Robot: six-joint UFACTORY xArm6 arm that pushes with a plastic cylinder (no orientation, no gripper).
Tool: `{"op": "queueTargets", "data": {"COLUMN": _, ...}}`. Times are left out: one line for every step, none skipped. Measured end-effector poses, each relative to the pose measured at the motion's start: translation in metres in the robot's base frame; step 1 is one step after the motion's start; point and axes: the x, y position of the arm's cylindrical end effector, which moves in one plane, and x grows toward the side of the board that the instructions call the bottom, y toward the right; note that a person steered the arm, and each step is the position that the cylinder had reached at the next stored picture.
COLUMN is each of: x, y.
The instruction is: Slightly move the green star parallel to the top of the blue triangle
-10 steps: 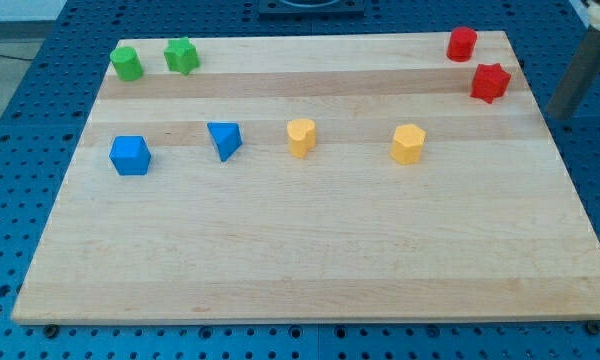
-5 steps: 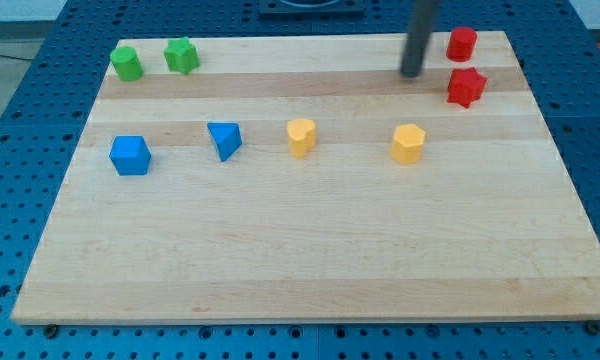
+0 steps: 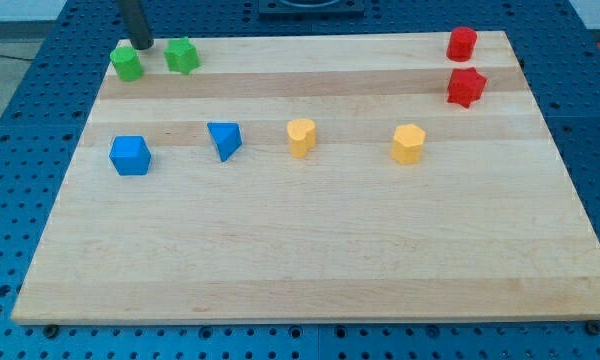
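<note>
While my tip point(image 3: 140, 45) sat at the view's top left, it was tucked between the green cylinder-like block point(image 3: 127, 63) and the green star point(image 3: 181, 55), close against the first and just left of the star. No pincer on this rig, mind: only a bare rod, holding nothing. The star lay near the board's top edge, with the blue triangle point(image 3: 224, 139) below it and a touch to the view's right.

To do this well, I judged a short, gentle nudge toward the view's right was wanted, struck square on the star's left face so it slid straight along the top edge and stopped above the triangle. Too long a shove would overshoot; an off-centre contact would spin it. The tip also needed to clear the green neighbour without dragging it along.

As for the ground, it was a pale wooden board point(image 3: 310, 260) on a blue perforated table point(image 3: 10, 200). A blue cube point(image 3: 130, 155) sat left of the triangle, two yellow blocks point(image 3: 300, 137) point(image 3: 408, 143) ran along the same row, and two red blocks point(image 3: 462, 43) point(image 3: 466, 87) sat close together at the top right.
</note>
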Motion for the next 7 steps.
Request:
{"op": "queueTargets", "data": {"x": 0.009, "y": 0.048}}
{"op": "queueTargets", "data": {"x": 0.018, "y": 0.05}}
{"op": "queueTargets", "data": {"x": 0.022, "y": 0.053}}
{"op": "queueTargets", "data": {"x": 0.024, "y": 0.065}}
{"op": "queueTargets", "data": {"x": -0.009, "y": 0.119}}
{"op": "queueTargets", "data": {"x": -0.014, "y": 0.215}}
{"op": "queueTargets", "data": {"x": -0.015, "y": 0.261}}
